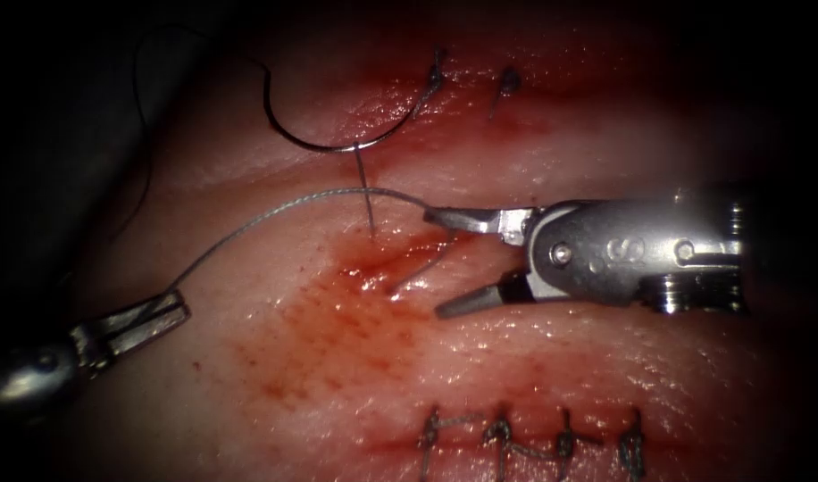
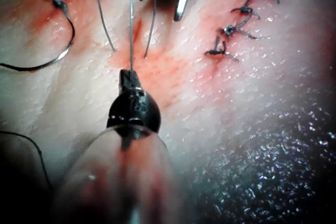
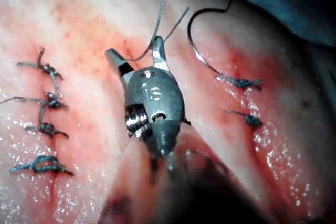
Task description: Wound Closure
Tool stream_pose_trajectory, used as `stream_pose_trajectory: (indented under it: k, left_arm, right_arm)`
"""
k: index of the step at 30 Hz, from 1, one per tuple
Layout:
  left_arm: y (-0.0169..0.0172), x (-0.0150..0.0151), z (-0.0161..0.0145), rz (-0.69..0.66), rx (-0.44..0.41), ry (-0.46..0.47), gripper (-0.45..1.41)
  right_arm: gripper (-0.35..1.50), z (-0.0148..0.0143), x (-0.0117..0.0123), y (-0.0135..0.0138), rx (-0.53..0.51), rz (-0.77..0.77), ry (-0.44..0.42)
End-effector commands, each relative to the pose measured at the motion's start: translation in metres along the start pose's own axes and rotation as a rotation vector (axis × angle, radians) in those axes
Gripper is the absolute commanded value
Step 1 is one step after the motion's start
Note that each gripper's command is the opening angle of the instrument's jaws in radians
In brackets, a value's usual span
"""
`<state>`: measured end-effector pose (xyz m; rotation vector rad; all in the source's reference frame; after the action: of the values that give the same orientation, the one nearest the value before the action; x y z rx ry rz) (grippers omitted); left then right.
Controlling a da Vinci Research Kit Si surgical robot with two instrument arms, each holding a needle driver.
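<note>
Darkness beyond the lit field, a blue-green drape (image 3: 294, 3) at its edge, bright glare at centre.

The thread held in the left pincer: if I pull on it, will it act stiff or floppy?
Probably springy rather than limp: the thread arcs unsupported from the left pincer toward the open right pincer. It looks thin and likely light. The needle lies free on the tissue.
</note>
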<state>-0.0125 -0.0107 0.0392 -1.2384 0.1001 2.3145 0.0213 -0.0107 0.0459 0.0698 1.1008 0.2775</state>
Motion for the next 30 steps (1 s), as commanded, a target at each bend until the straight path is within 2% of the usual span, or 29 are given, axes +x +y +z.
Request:
stream_pose_trajectory:
  k: [1, 5, 9, 11, 12, 13, 14, 15, 16, 18, 23, 30]
  left_arm:
    - [0.0002, -0.0006, 0.0009, 0.002, 0.007, 0.001, -0.45]
    - [-0.0009, -0.0016, 0.001, 0.061, 0.058, -0.017, -0.45]
    - [-0.0018, -0.0027, 0.0009, 0.123, 0.06, -0.021, -0.45]
    - [-0.0019, -0.003, 0.0008, 0.159, 0.062, -0.021, -0.45]
    - [-0.0019, -0.0031, 0.0007, 0.188, 0.064, -0.022, -0.45]
    - [-0.0018, -0.003, 0.0007, 0.205, 0.067, -0.023, -0.45]
    - [-0.0018, -0.003, 0.0007, 0.227, 0.071, -0.026, -0.45]
    - [-0.0017, -0.0029, 0.0007, 0.249, 0.07, -0.019, -0.45]
    - [-0.0017, -0.0027, 0.0008, 0.27, 0.067, -0.009, -0.45]
    - [-0.0014, -0.0021, 0.0009, 0.313, 0.057, 0.01, -0.45]
    - [-0.0015, -0.0014, 0.0005, 0.34, 0.05, 0.038, -0.45]
    - [-0.0024, -0.0008, 0.0014, 0.301, 0.067, 0.042, -0.45]
  right_arm:
    - [1.45, 0.0003, -0.0004, -0.0004, 0.012, 0.009, 0.024]
    - [1.45, -0.0016, 0.0003, 0.0005, 0.022, 0.051, 0.113]
    - [1.45, -0.0035, 0.0015, 0.0024, 0.027, 0.077, 0.178]
    - [1.3, -0.0041, 0.002, 0.0036, 0.027, 0.097, 0.186]
    - [1.18, -0.0042, 0.0023, 0.0045, 0.023, 0.058, 0.192]
    - [0.96, -0.0042, 0.0024, 0.005, 0.022, 0.045, 0.193]
    - [0.54, -0.0041, 0.0024, 0.0053, 0.02, 0.03, 0.194]
    - [0.02, -0.0038, 0.0024, 0.0055, 0.008, -0.004, 0.195]
    - [-0.35, -0.0032, 0.0024, 0.0058, 0.007, -0.033, 0.189]
    - [-0.35, -0.001, 0.0021, 0.0063, -0.004, -0.087, 0.178]
    - [-0.35, 0.0027, 0.0009, 0.0066, 0.076, -0.13, 0.183]
    - [-0.35, 0.0061, -0.0008, 0.0044, 0.159, -0.131, 0.251]
